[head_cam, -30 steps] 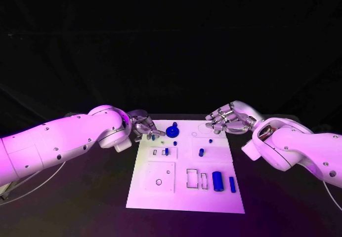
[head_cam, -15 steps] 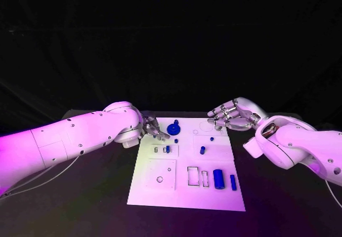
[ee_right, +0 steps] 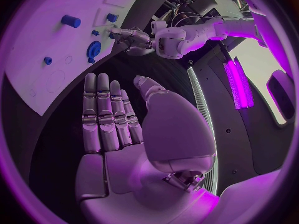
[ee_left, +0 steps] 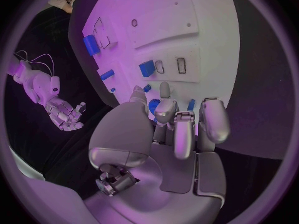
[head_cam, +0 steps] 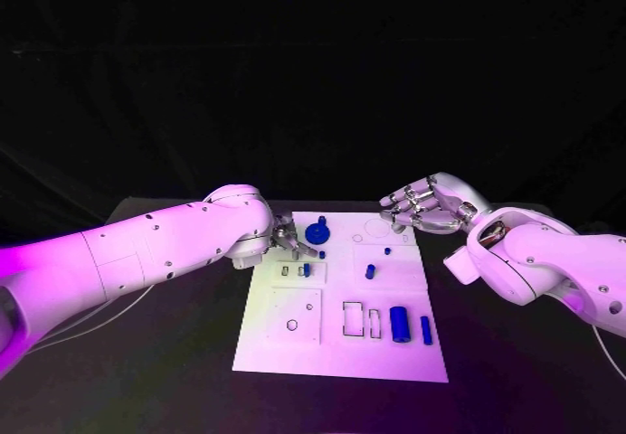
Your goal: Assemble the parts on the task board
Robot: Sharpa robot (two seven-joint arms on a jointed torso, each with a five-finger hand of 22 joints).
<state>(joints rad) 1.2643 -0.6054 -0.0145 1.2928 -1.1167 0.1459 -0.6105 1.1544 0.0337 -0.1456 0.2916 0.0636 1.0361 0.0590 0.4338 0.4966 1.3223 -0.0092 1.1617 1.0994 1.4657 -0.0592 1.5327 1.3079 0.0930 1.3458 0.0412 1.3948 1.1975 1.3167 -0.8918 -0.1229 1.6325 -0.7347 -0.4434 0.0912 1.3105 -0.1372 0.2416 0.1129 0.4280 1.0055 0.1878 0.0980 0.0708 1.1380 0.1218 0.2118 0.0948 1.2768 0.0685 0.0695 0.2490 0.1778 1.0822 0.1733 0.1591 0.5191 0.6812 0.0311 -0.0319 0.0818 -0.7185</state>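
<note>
Centrally, white task board on black table, dark room.

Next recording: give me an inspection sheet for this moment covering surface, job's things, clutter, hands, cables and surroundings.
Surface: black table, with the white task board lying in its middle.
Job's things: blue parts on the board: a round gear-like part at the far end, a fat cylinder and a thin bar at the near end.
Clutter: nothing seen.
Hands: left hand at the board's far left edge beside the round part, grip unclear; right hand open, above the far right corner.
Cables: pale cable under the left arm.
Surroundings: dark backdrop.
</note>
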